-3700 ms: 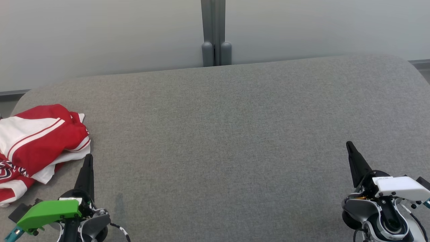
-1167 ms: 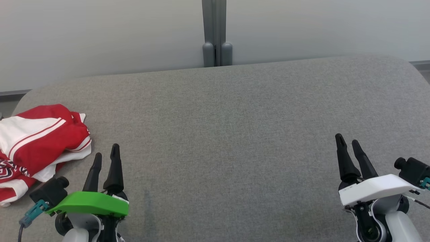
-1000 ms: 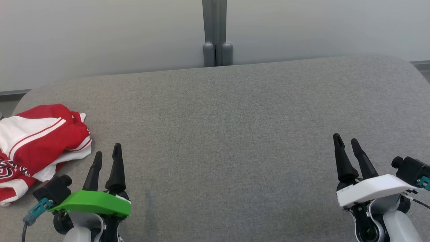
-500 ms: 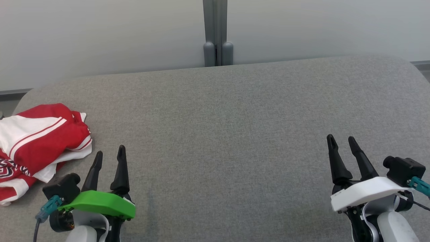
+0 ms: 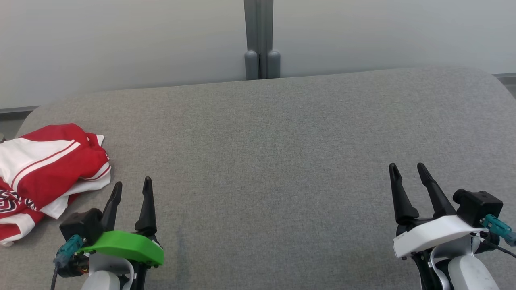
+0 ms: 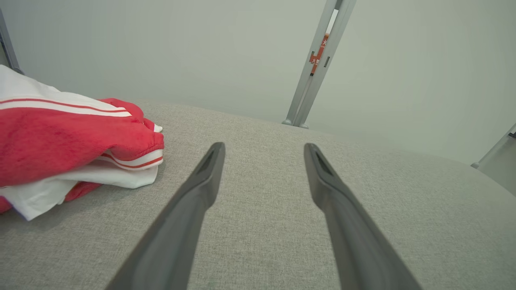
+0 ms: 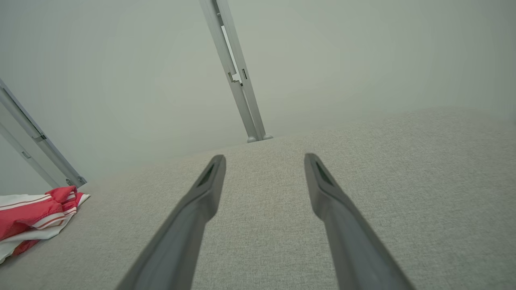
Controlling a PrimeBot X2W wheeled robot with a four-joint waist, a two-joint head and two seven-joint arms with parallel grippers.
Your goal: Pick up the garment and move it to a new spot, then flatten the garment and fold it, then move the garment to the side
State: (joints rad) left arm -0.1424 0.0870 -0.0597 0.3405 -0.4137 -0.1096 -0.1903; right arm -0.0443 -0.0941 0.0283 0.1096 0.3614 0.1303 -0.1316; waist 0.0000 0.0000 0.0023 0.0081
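A crumpled red and white garment (image 5: 44, 173) lies at the far left of the grey padded table (image 5: 266, 153). It also shows at the left of the left wrist view as the garment (image 6: 68, 141), and small at the lower left of the right wrist view as the garment (image 7: 36, 215). My left gripper (image 5: 133, 187) stands open just right of it, not touching, fingers pointing away over bare fabric. My right gripper (image 5: 406, 169) is open at the lower right, far from the cloth, with nothing between its fingers.
A pale wall runs behind the table, with a grey vertical post (image 5: 260, 40) at its middle. The table's rounded back corners curve off at left and right. A second post (image 7: 36, 149) stands behind the garment in the right wrist view.
Both wrists have rolled so that two fingers show on each gripper. The left gripper has drifted slightly right, the right gripper slightly left. The garment has not moved.
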